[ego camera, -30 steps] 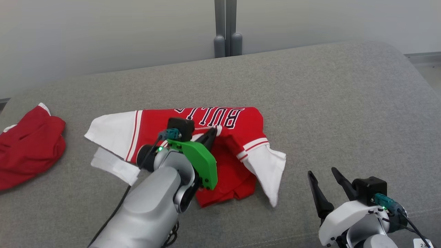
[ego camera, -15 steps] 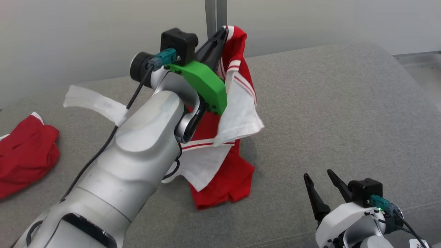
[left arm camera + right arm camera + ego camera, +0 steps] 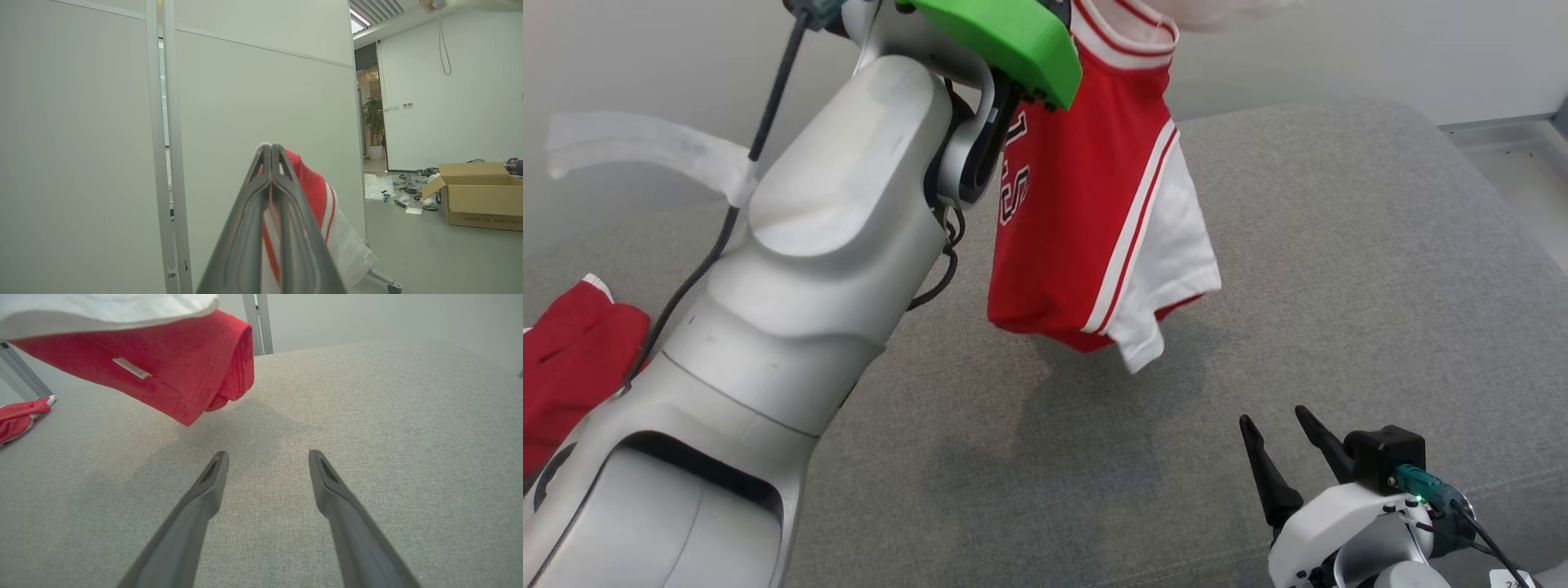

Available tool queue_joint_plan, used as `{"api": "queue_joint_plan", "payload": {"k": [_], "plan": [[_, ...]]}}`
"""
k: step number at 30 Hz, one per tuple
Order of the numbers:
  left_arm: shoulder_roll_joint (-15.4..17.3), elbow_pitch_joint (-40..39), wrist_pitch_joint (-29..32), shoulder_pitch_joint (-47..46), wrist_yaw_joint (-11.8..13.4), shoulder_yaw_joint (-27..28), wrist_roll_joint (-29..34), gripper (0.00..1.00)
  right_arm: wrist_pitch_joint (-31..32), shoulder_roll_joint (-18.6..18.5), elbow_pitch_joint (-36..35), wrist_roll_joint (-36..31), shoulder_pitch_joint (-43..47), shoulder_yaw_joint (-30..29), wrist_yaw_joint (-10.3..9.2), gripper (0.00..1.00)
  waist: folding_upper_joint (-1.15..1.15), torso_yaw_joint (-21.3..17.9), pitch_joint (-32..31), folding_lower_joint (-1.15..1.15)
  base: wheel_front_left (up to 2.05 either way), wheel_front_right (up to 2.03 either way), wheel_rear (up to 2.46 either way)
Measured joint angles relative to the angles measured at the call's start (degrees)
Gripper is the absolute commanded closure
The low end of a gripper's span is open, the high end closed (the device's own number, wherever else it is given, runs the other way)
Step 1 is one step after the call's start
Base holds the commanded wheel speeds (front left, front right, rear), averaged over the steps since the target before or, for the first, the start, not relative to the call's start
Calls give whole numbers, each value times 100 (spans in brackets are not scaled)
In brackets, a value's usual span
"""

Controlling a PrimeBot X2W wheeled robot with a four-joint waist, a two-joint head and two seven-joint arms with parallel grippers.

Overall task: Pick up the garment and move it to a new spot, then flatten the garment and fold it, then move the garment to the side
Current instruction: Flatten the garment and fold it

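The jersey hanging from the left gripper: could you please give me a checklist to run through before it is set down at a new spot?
1. Left gripper shut on the jersey: ok.
2. Jersey lifted clear of the grey surface: ok, its hem hangs above its shadow.
3. Right gripper open and holding nothing: ok.
4. Other red garment out of the way: ok, it lies at the far left.
5. Jersey hanging flat: not ok, it is doubled over with a sleeve loose.
6. How much cloth the fingers hold: cannot tell.
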Motion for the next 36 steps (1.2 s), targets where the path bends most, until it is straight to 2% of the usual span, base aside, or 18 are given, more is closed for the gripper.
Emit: {"api": "queue_joint_plan", "payload": {"k": [3, 6, 14, 23, 25, 27, 28, 29, 33, 36], "plan": [[-1, -414, -26, -35, 15, 356, 115, 100, 0, 1, 0, 0, -2, -1, 0, 0, 0, 28, 18, 0, 0, 0, 0], [-2, -646, -38, 186, -70, 504, 19, 100, -1, 0, 2, 1, -9, -12, 0, 0, 0, 76, 45, 0, 0, 0, 0], [107, 70, -36, 1577, -216, 368, -183, 100, -8, -1, 8, 7, -13, -89, 0, 0, 0, 259, 120, 0, 0, 0, 0], [737, 921, -35, 2420, -23, 797, -92, 100, 14, 1, -34, -19, -68, -93, 0, 0, 0, 444, 245, 0, 0, 0, 0], [858, 1059, -35, 2486, 149, 954, 1, 100, 31, 2, -38, -29, -96, -90, 0, 0, 0, 473, 269, 0, 0, 0, 0], [984, 1136, -36, 2497, 471, 1165, 186, 100, 35, 0, -51, -35, -119, -81, 0, 0, 0, 493, 294, 0, 0, 0, 0], [1046, 1200, -37, 2500, 613, 1239, 264, 38, 49, 1, -56, -36, -121, -76, 0, 0, 0, 500, 304, 0, 0, 0, 0], [1094, 1301, -37, 2547, 798, 1366, 380, 0, 52, 1, -57, -37, -126, -64, 0, 0, 0, 503, 315, 0, 0, 0, 0], [1109, 1465, -37, 2609, 808, 1417, 517, 0, 62, 1, -56, -37, -133, -34, 0, 0, 0, 481, 298, 0, 0, 0, 0], [1082, 1578, -36, 2650, 633, 1290, 634, 0, 68, 0, -41, -37, -133, -49, 0, 0, 0, 471, 269, 0, 0, 0, 0]]}}
